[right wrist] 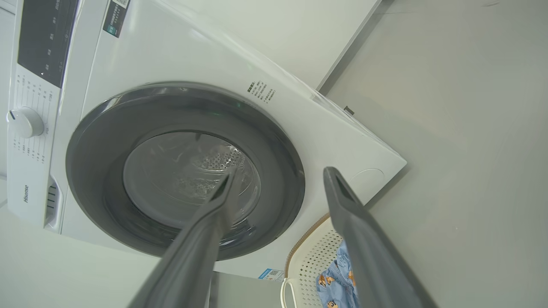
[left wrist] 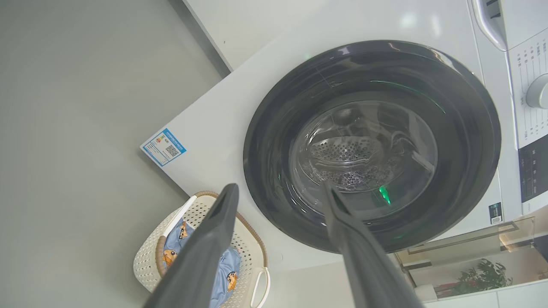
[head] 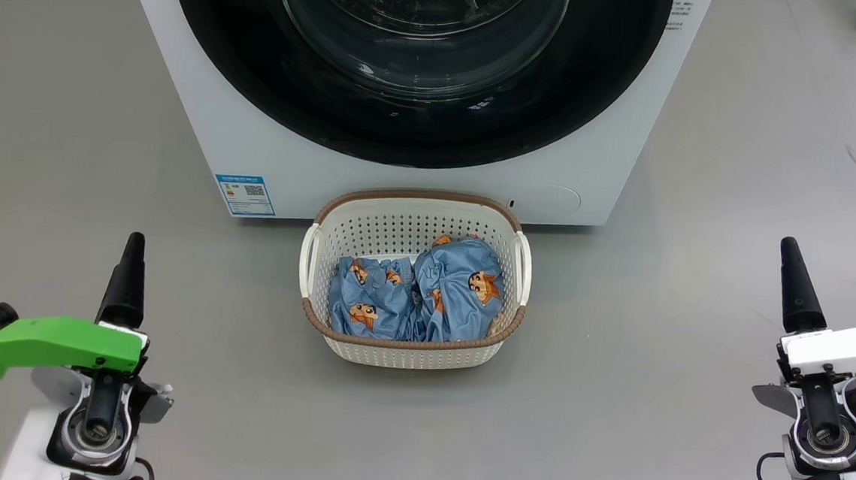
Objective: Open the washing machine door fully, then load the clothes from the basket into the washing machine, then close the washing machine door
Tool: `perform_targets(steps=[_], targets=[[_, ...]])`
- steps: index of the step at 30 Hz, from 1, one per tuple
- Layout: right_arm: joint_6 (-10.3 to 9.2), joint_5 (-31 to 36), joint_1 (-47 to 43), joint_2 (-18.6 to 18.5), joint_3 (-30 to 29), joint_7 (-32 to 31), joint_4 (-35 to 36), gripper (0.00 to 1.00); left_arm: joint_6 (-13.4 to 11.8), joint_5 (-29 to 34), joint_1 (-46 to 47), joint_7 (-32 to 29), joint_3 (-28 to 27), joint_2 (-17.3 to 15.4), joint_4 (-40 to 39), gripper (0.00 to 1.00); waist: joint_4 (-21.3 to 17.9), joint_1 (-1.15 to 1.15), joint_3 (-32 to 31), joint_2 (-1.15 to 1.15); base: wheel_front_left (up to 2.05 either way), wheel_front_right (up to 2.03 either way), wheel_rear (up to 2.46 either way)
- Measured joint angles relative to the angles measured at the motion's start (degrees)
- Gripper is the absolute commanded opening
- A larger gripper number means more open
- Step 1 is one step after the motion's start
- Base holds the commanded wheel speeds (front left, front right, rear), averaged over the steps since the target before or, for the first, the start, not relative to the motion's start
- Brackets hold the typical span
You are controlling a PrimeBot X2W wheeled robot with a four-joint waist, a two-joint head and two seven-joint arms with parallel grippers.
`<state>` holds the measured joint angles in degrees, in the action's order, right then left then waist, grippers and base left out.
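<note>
Left pincer (left wrist: 279, 188) and right pincer (right wrist: 280, 171) are held wide open, empty. The door (head: 405, 137) is seen shut; the clothes (head: 455, 287) are piled in the basket (head: 416, 194) on the floor (head: 66, 132) before the washing machine (head: 203, 119). Nothing is done yet.

LANDMARK cream-white perforated plastic basket (head: 420, 196) with brown woven rim | OVER IT open top, light blue cartoon-print clothes (head: 424, 292) reachable from above | BEHIND IT big white front-loading washing machine (head: 402, 179) just beside far rim | ABOVE-BEHIND its round glossy black-rimmed glass door (head: 405, 129) shut, barring drum | LEFT, RIGHT, NEAR SIDE open grey floor (head: 618, 321)
</note>
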<state>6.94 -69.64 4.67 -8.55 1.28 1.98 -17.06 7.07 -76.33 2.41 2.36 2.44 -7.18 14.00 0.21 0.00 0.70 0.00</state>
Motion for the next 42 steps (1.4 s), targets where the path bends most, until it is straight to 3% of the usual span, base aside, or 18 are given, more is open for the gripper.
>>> perform_targets(steps=[16, 30, 42], targets=[[0.00, 12.39, 2.16, -3.07, 4.35, 3.55, -1.14, 1.00, 0.00, 11.40, 0.98, 3.36, 3.48, -3.23, -0.24, 1.00, 0.14, 0.00, 0.32, 0.00, 0.00, 0.00, 0.00], [-0.08, 24.71, 4.61, -6.08, 8.42, 6.53, -2.30, 1.00, 0.03, 25.88, 1.54, 6.37, 3.99, -4.90, -1.96, 1.00, 0.42, 0.00, 0.30, 0.00, 0.00, 0.00, 0.00], [-1.23, 35.05, 5.69, -7.89, 10.87, 9.03, -2.91, 1.00, 0.04, 37.91, 1.54, 8.78, 6.12, -6.73, -2.83, 1.00, 0.39, 0.00, 0.18, 0.00, 0.00, 0.00, 0.00]])
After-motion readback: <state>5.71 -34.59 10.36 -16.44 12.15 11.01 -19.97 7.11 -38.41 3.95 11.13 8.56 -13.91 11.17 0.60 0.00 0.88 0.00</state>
